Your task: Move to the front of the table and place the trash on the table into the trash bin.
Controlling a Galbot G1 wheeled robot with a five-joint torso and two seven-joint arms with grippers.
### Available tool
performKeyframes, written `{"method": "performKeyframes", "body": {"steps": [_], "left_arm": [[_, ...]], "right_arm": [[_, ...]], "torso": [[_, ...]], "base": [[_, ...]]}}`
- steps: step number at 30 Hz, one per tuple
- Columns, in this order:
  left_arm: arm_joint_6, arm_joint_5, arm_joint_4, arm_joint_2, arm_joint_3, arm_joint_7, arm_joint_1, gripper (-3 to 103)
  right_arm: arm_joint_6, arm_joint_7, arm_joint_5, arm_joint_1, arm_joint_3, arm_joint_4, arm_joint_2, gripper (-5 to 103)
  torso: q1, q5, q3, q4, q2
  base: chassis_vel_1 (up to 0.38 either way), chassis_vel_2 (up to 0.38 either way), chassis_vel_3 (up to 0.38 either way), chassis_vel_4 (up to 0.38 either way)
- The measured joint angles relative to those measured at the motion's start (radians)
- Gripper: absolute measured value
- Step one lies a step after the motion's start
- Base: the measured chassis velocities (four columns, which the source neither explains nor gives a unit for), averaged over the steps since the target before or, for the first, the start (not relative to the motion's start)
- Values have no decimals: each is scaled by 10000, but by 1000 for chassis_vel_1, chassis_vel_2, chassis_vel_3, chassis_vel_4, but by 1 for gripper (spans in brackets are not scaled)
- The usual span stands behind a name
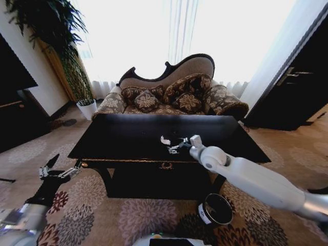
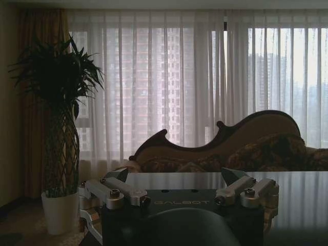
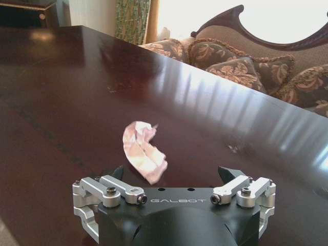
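At frame centre, the right gripper (image 1: pixel 177 146), jaws wide, hovers seemingly just above a paper wad (image 3: pixel 144 151) on the desk (image 1: pixel 128 134).

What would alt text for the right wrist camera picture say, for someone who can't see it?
The robot's right hand, fingers spread open, hovers low over a glossy black table with a crumpled white paper wad lying just ahead, between the fingertips. Behind the table stands an ornate sofa with patterned cushions.
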Motion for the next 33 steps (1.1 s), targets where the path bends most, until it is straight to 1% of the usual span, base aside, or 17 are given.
{"method": "performKeyframes", "body": {"steps": [9,10,11,12,13,14,17,19,20,21,22,23,25,26,29,31,33], "left_arm": [[0,0,0,0,0,0,0,100],[0,0,0,0,0,0,1,100],[0,0,0,0,0,0,1,100],[0,0,0,0,0,0,1,100],[0,0,0,0,0,0,0,100],[0,1,0,0,0,0,0,100],[0,0,0,0,0,0,0,100],[0,0,0,0,0,1,1,100],[0,0,0,0,0,0,0,100],[0,0,0,0,0,0,0,100],[0,0,0,0,0,0,1,100],[0,0,0,0,0,0,0,100],[0,0,0,0,0,0,0,100],[0,0,0,0,0,0,0,100],[0,0,0,0,0,0,0,100],[0,0,0,0,1,0,0,100],[0,0,0,0,0,0,0,100]], "right_arm": [[-12,286,273,901,-933,-568,553,100],[-9,300,274,929,-971,-600,568,102],[8,298,271,952,-999,-628,571,99],[8,298,271,952,-999,-628,571,99],[20,290,269,961,-1011,-641,571,94],[30,275,268,964,-1016,-646,572,94],[49,264,261,958,-1020,-651,603,77],[56,263,255,951,-1020,-653,614,77],[65,263,249,936,-1019,-653,622,66],[65,263,249,936,-1019,-653,622,66],[77,262,243,921,-1008,-652,624,61],[84,264,242,897,-984,-642,624,61],[92,267,250,836,-924,-580,579,50],[92,267,250,836,-924,-580,579,50],[105,266,275,750,-836,-457,357,33],[106,268,285,692,-778,-425,322,33],[110,297,291,555,-641,-366,267,23]], "torso": [[-1,0,-1,0,1],[-1,1,-1,0,1],[-1,1,-1,0,1],[-1,1,-1,0,1],[-1,1,-2,0,1],[-1,1,-2,0,2],[-2,1,-2,0,2],[-2,1,-2,0,2],[-2,1,-2,0,2],[-2,1,-2,0,2],[-1,1,-1,1,1],[-2,1,-1,1,1],[-1,3,0,2,1],[-1,3,0,2,1],[0,0,0,0,0],[0,0,1,-1,0],[0,2,1,1,0]], "base": [[0,0,0,0],[0,0,0,0],[0,0,0,0],[0,0,0,0],[0,0,0,0],[0,0,0,0],[0,0,0,0],[0,0,0,0],[0,0,0,0],[0,0,0,0],[0,0,0,0],[0,0,0,0],[0,0,0,0],[0,0,0,0],[0,0,0,0],[0,0,0,0],[0,0,0,0]]}}
